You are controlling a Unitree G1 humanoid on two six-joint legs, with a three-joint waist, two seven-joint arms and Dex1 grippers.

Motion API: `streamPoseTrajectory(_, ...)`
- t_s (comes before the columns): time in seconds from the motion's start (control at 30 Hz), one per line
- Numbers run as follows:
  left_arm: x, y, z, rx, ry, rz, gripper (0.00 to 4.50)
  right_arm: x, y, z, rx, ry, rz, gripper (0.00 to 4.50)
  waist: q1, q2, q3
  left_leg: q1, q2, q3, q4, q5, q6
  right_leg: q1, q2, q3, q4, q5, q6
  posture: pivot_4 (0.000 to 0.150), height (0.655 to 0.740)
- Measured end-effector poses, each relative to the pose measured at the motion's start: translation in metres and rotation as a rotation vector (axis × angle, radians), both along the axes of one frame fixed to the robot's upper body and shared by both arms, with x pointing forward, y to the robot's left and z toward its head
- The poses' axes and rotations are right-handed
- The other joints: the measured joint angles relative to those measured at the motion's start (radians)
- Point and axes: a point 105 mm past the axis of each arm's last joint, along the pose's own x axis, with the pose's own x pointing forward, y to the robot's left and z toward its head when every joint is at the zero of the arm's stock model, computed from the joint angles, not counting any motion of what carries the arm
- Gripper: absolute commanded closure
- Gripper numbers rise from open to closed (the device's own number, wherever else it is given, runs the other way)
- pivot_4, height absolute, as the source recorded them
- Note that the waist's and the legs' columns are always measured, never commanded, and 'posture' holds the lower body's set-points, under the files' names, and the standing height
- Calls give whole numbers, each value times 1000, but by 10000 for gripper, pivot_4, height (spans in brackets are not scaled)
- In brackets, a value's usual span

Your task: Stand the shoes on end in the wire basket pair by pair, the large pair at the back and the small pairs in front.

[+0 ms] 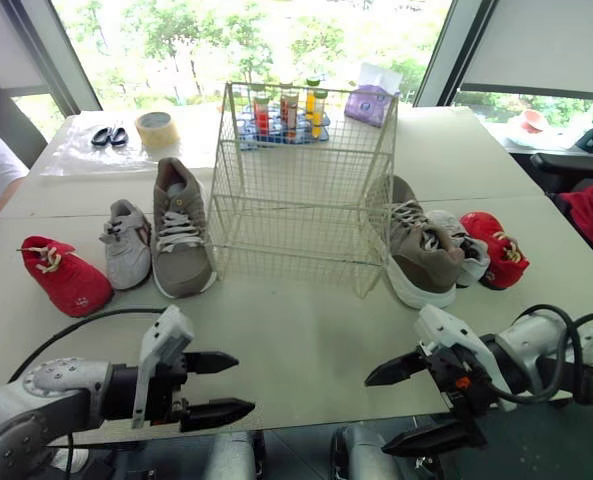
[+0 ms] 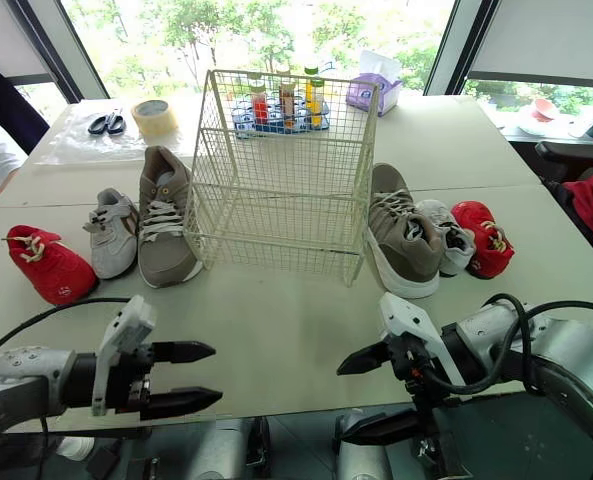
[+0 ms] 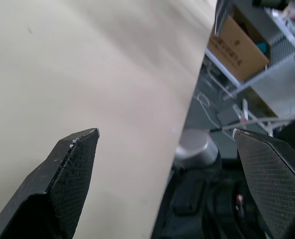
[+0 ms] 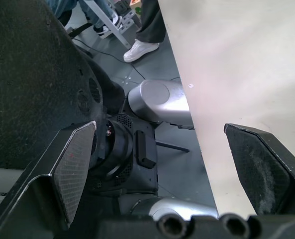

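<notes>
Wire basket (image 1: pixel 306 200) stands mid-table, upright, nothing in it. No shoe stood on end yet; I judge the task at its very start.

Shoes lie flat in two rows flanking the basket.
- Robot's left, outward from the basket: large tan shoe (image 1: pixel 181 230), small white shoe (image 1: pixel 128 243), small red shoe (image 1: pixel 64 275).
- Robot's right, mirrored: large tan shoe's mate (image 1: pixel 423 250), white mate (image 1: pixel 461 245), red mate (image 1: pixel 496 248), packed together and touching.

Left gripper (image 1: pixel 244 383) and right gripper (image 1: pixel 378 415) hover at the near table edge, well short of the shoes. Both have fingers spread and hold nothing.

Next move, as I read it: the large pair goes in first, at the back. Each arm reaches forward to the tan shoe on its side, then tips it upright over the rim.

Hard to make out:
- Right tan shoe's toe sits behind the basket's corner wires.
- Its white neighbour is half covered.
- Bottle rack (image 1: pixel 286 115) shows through the mesh.

Tape roll (image 1: pixel 156 128) and scissors (image 1: pixel 108 136) lie at the far left.
</notes>
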Motion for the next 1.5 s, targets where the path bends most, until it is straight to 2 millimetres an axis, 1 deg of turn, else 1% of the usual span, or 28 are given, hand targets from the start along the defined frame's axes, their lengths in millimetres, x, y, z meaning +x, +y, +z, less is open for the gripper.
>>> streamPoseTrajectory(0.07, 3, 1, 2, 2, -13, 7, 529, 1, 0, 1, -1, -4, -1, 0, 0, 0, 0, 0, 0, 0, 0, 0, 0, 0, 0, 0, 0, 0, 0, 1500, 6675)
streamPoseTrajectory(0.33, 3, 1, 1, 6, -3, 9, 529, 6, -1, -1, -27, -36, -25, 0, 0, 0, 0, 0, 0, 0, 0, 0, 0, 0, 0, 0, 0, 0, 0, 1500, 6675)
streamPoseTrajectory(0.47, 7, -1, 3, 4, -28, 16, 529, 13, -2, -1, -49, -83, -43, 0, 0, 0, 0, 0, 0, 0, 0, 0, 0, 0, 0, 0, 0, 0, 0, 1500, 6675)
streamPoseTrajectory(0.67, 15, 0, 5, 0, -58, 28, 529, 19, -2, 5, -43, -96, -49, 0, 0, 0, 0, 0, 0, 0, 0, 0, -1, 0, 0, -1, 0, 0, 0, 1500, 6675)
streamPoseTrajectory(0.8, 18, 3, 0, 19, -54, 43, 529, 21, -3, 9, -57, -111, -49, 0, 0, 0, 0, 0, 0, 0, 0, 0, -1, 0, 0, -1, 0, 0, 0, 1500, 6675)
streamPoseTrajectory(0.9, 18, 4, -5, 28, -49, 35, 529, 21, -9, 10, -105, -109, -55, 0, 1, 0, 0, 0, 0, 0, 0, 0, -1, 0, 0, -1, 0, 0, 0, 1500, 6675)
streamPoseTrajectory(0.97, 19, 4, -5, 33, -55, 32, 529, 21, -14, 14, -141, -121, -57, 0, 0, 0, 0, 0, 0, 0, 0, 0, -1, 0, 0, -1, 0, 0, 0, 1500, 6675)
streamPoseTrajectory(1.0, 20, 4, -5, 33, -60, 31, 529, 24, -15, 21, -133, -120, -63, 0, -1, 0, 0, 0, 0, 0, 0, 0, -1, 0, 0, -1, 0, 0, 0, 1500, 6675)
streamPoseTrajectory(1.03, 22, 5, -3, 30, -66, 25, 529, 32, -12, 38, -89, -140, -73, 0, -4, 2, 1, 0, 0, 0, 0, 1, -1, -1, 0, -1, 0, 0, 0, 1500, 6675)
streamPoseTrajectory(1.07, 25, 7, 1, 31, -76, 14, 529, 42, -7, 65, -6, -175, -75, 0, -9, 3, 2, -1, 1, 0, 1, 1, -1, -2, 0, -1, 1, 0, 0, 1500, 6675)
streamPoseTrajectory(1.13, 34, 13, 17, 34, -126, 7, 529, 60, -4, 135, 141, -344, -94, 0, -14, 6, 3, -1, 1, 0, 0, 1, -2, -3, 1, -1, 1, 0, -1, 1500, 6675)
streamPoseTrajectory(1.17, 39, 18, 28, 27, -160, 18, 529, 63, -4, 157, 165, -421, -99, 0, -11, 5, 2, -1, 1, -1, -1, 2, -3, -2, 2, -3, 1, 0, -1, 1500, 6675)
streamPoseTrajectory(1.2, 45, 22, 42, 11, -195, 32, 529, 68, -3, 169, 155, -486, -98, 0, -7, 4, 2, -1, 2, -3, -2, 2, -4, -5, 3, -5, 1, 0, 0, 1500, 6675)
streamPoseTrajectory(1.23, 50, 24, 56, -2, -235, 40, 529, 74, -1, 172, 122, -528, -90, 0, -5, 3, 1, -1, 3, -3, -2, 2, -4, -4, 3, -6, 1, 0, 0, 1500, 6675)
streamPoseTrajectory(1.27, 54, 25, 74, -20, -293, 38, 529, 83, 0, 169, 69, -560, -79, 0, -4, 3, 1, -2, 3, -3, -2, 3, -5, -3, 3, -7, 1, 0, 1, 1500, 6675)
streamPoseTrajectory(1.3, 55, 25, 94, -29, -361, 25, 529, 93, 4, 160, 7, -577, -52, 0, -5, 3, 1, -3, 3, -2, -2, 3, -5, -2, 3, -6, 1, 1, 2, 1500, 6675)
streamPoseTrajectory(1.37, 54, 24, 123, -39, -462, 5, 529, 108, 8, 141, -79, -565, 0, 0, -10, 3, 2, -3, 1, 0, -1, 3, -4, -2, 0, -6, 1, 2, 3, 1500, 6675)
streamPoseTrajectory(1.4, 53, 23, 134, -45, -495, -3, 529, 112, 13, 132, -111, -554, 42, 0, -13, 4, 2, -3, 1, 1, -1, 3, -4, -2, 0, -6, 1, 2, 4, 1500, 6675)
streamPoseTrajectory(1.43, 51, 21, 140, -54, -515, -13, 529, 114, 16, 124, -138, -545, 77, 0, -14, 4, 2, -3, 1, 1, -1, 3, -4, -2, 0, -6, 1, 2, 4, 1500, 6675)
streamPoseTrajectory(1.5, 49, 19, 145, -70, -526, -23, 529, 121, 21, 112, -197, -544, 138, 0, -18, 3, 2, -3, 1, 1, -1, 3, -4, -2, 0, -7, 2, 2, 5, 1500, 6675)
